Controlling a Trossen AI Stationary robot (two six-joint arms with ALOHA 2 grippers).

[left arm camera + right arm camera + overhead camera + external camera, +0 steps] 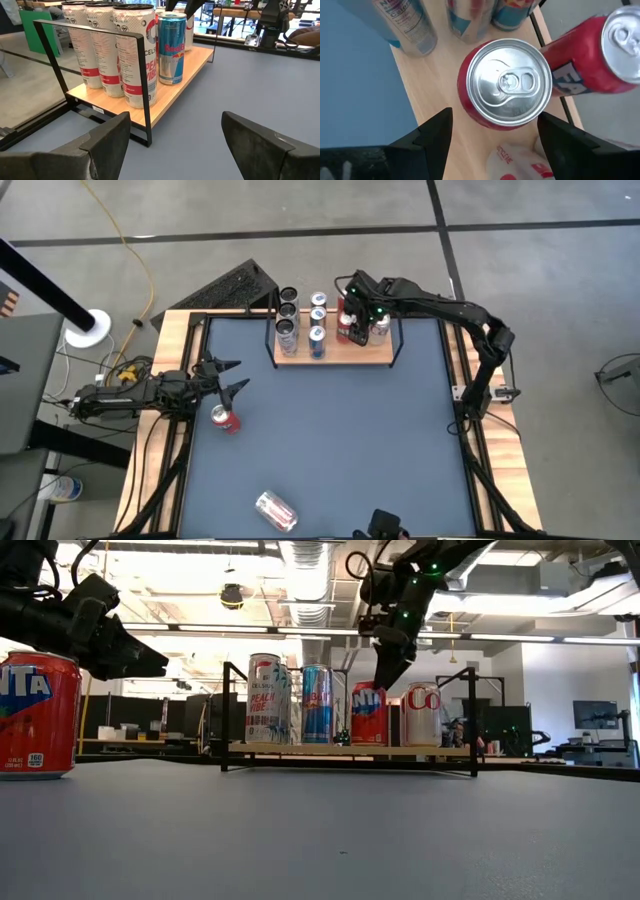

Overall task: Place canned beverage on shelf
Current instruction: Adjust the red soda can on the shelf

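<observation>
On the blue table (pixel 330 440), the shelf (pixel 335 356) sits top centre; the right gripper (pixel 352 315) holds a red can (pixel 345 328), the left gripper (pixel 228 376) gapes mid-left.

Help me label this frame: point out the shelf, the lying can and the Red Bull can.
shelf (pixel 355 357): high view, bare front strip of its board.
lying can (pixel 276 511): high view, middle of its side.
Red Bull can (pixel 171 49): left wrist view, its printed side.

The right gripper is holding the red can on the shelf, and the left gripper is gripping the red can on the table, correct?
Not quite. In the high view the left gripper is open beside the red can on the table, not gripping it. The right gripper is holding the red can on the shelf.
</observation>
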